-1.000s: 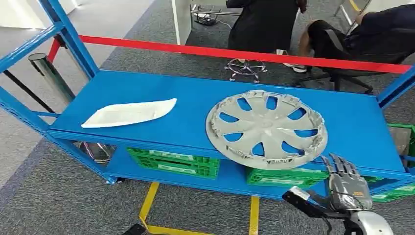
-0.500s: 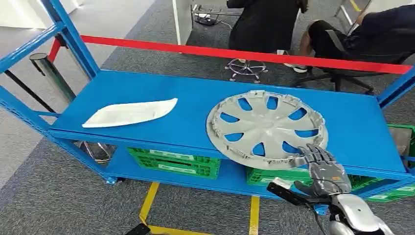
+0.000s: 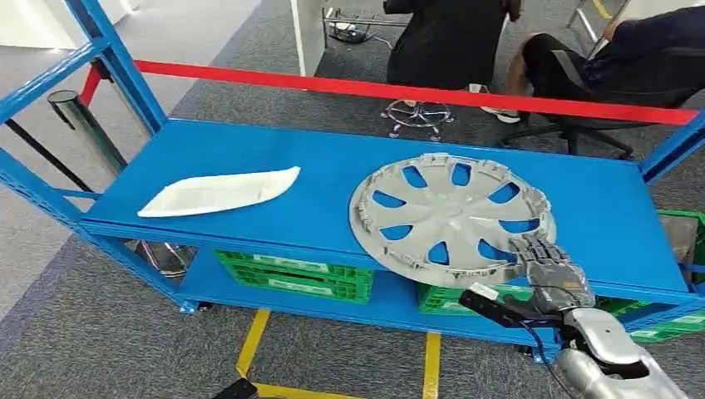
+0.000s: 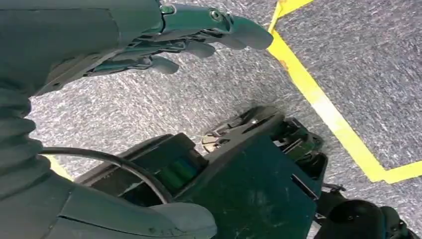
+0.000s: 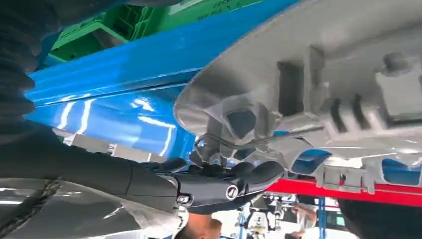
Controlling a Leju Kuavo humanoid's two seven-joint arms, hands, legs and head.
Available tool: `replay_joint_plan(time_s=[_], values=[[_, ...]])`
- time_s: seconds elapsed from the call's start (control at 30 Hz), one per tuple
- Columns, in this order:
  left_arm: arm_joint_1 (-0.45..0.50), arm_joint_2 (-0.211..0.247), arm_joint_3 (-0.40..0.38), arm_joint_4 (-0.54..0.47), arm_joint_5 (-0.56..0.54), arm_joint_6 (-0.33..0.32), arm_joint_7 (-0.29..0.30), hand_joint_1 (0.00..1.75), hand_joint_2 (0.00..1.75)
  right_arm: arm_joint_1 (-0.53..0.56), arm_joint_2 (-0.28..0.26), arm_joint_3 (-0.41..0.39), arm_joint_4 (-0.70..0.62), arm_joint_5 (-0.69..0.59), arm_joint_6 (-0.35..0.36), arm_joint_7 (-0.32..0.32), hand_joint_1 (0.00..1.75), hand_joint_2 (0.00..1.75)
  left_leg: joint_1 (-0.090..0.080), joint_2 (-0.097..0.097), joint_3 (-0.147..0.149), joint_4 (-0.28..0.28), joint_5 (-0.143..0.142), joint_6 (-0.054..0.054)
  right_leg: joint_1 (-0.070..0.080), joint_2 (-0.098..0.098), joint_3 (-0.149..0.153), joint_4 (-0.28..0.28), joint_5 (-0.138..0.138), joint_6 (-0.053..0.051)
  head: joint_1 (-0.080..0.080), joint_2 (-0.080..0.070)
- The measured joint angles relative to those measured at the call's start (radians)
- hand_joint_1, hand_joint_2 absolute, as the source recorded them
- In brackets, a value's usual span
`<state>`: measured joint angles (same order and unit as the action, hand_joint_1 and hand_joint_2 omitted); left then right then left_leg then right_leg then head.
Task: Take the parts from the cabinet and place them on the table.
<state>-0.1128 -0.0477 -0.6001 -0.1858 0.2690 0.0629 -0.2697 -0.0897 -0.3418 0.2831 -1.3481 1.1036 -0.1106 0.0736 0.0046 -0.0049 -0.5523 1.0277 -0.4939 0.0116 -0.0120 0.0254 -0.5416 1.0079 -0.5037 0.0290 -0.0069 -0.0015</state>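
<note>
Right robot hand (image 5: 219, 179) fingers over top of hubcap (image 3: 453, 218) rim; left robot hand (image 4: 164, 35) empty, open.

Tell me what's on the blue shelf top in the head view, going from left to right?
White curved part → grey wheel cover → the robot's right hand, reaching the wheel cover's near right rim.

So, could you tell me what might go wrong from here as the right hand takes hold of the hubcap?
The hubcap overhangs the front edge of the blue shelf, so a push from the right hand could tip it off. The fingers reach only its rim from above, so the grasp may slip. Lifting it carelessly could knock the green crates beneath.
</note>
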Motion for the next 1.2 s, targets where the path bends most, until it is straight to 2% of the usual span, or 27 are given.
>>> replay_joint_plan(time_s=[0.17, 0.2, 0.27, 0.4, 0.57, 0.7, 0.83, 1.0, 1.03, 1.07, 1.1, 1.2], values=[[-0.003, 0.0, 0.0, 0.0, -0.008, -0.003, 0.0, 0.0, 1.75, -0.076, -0.005, -0.001, 0.068, -0.014, -0.005, -0.034, 0.0, 1.75, 0.0, 0.0, 0.0, 0.0, 0.001, 0.0, 0.0, 0.0, 0.0, 0.0, 0.001, 0.0, 0.0, 0.0], [-0.003, 0.0, 0.0, 0.0, -0.009, -0.004, 0.0, 0.0, 1.75, -0.089, -0.005, -0.001, 0.079, -0.017, -0.003, -0.041, 0.19, 1.75, 0.0, 0.0, 0.0, 0.0, 0.001, 0.0, 0.0, 0.0, 0.0, 0.0, 0.001, 0.0, 0.0, 0.0], [-0.003, 0.0, 0.0, 0.0, -0.011, -0.006, 0.0, 0.0, 1.75, -0.108, -0.005, 0.0, 0.097, -0.027, 0.005, -0.058, 1.75, 1.75, 0.0, 0.0, 0.0, 0.0, 0.001, 0.0, 0.0, 0.0, 0.0, 0.0, 0.001, 0.0, 0.0, 0.0], [-0.007, 0.0, 0.0, 0.0, -0.019, -0.01, 0.0, 0.0, 1.75, -0.137, -0.005, 0.014, 0.146, -0.05, 0.016, -0.105, 1.75, 1.75, 0.0, 0.003, 0.0, 0.0, 0.001, 0.0, 0.0, 0.005, 0.0, 0.0, 0.002, 0.0, 0.0, 0.0], [-0.011, 0.0, 0.0, 0.0, -0.022, -0.01, 0.0, 0.0, 1.75, -0.152, -0.005, 0.04, 0.172, -0.05, 0.019, -0.122, 1.75, 1.75, 0.0, 0.007, 0.0, 0.0, 0.002, -0.002, 0.0, 0.007, -0.001, 0.0, 0.006, -0.001, 0.0, 0.0], [-0.011, 0.0, 0.0, 0.0, -0.026, -0.012, 0.0, 0.0, 1.75, -0.172, -0.005, 0.071, 0.174, -0.085, 0.059, -0.147, 1.75, 1.75, 0.0, 0.008, 0.0, 0.0, 0.006, -0.003, 0.0, 0.009, -0.002, 0.0, 0.01, -0.001, 0.0, 0.0], [-0.011, 0.0, 0.0, 0.0, -0.024, -0.014, 0.0, 0.0, 1.75, -0.195, -0.006, 0.117, 0.14, -0.138, 0.101, -0.16, 1.75, 1.75, 0.001, 0.008, 0.0, 0.0, 0.01, -0.003, 0.0, 0.009, -0.002, 0.0, 0.013, -0.002, 0.0, 0.0], [-0.006, 0.002, 0.006, 0.0, 0.005, -0.024, -0.011, 0.0, 1.75, -0.203, -0.011, 0.208, 0.013, -0.149, 0.118, -0.155, 1.75, 1.75, 0.001, 0.007, -0.002, 0.0, 0.013, -0.002, 0.001, 0.008, -0.006, 0.001, 0.015, -0.001, 0.0, 0.0], [-0.005, 0.002, 0.009, 0.0, 0.012, -0.027, -0.016, 0.0, 0.0, -0.202, -0.014, 0.228, -0.014, -0.148, 0.117, -0.156, 1.75, 1.75, 0.001, 0.007, -0.002, 0.0, 0.013, -0.002, 0.001, 0.008, -0.006, 0.001, 0.015, -0.001, 0.0, 0.0], [-0.005, 0.002, 0.012, 0.0, 0.018, -0.03, -0.02, 0.0, 0.0, -0.199, -0.014, 0.246, -0.038, -0.145, 0.115, -0.156, 1.75, 1.75, 0.001, 0.007, -0.003, 0.0, 0.013, -0.002, 0.001, 0.007, -0.007, 0.001, 0.015, -0.001, 0.0, 0.0], [-0.005, 0.002, 0.018, 0.0, 0.023, -0.03, -0.024, 0.0, 1.75, -0.196, -0.018, 0.267, -0.07, -0.137, 0.109, -0.156, 1.75, 1.75, 0.001, 0.005, -0.005, 0.0, 0.013, -0.002, 0.001, 0.005, -0.008, 0.002, 0.015, -0.001, 0.0, 0.0], [0.001, 0.005, 0.026, 0.0, 0.025, -0.027, -0.024, 0.0, 1.75, -0.187, -0.029, 0.319, -0.165, -0.104, 0.081, -0.146, 1.75, 1.75, 0.001, 0.003, -0.009, 0.0, 0.013, -0.002, 0.001, 0.003, -0.011, 0.002, 0.014, -0.001, -0.001, 0.0]])
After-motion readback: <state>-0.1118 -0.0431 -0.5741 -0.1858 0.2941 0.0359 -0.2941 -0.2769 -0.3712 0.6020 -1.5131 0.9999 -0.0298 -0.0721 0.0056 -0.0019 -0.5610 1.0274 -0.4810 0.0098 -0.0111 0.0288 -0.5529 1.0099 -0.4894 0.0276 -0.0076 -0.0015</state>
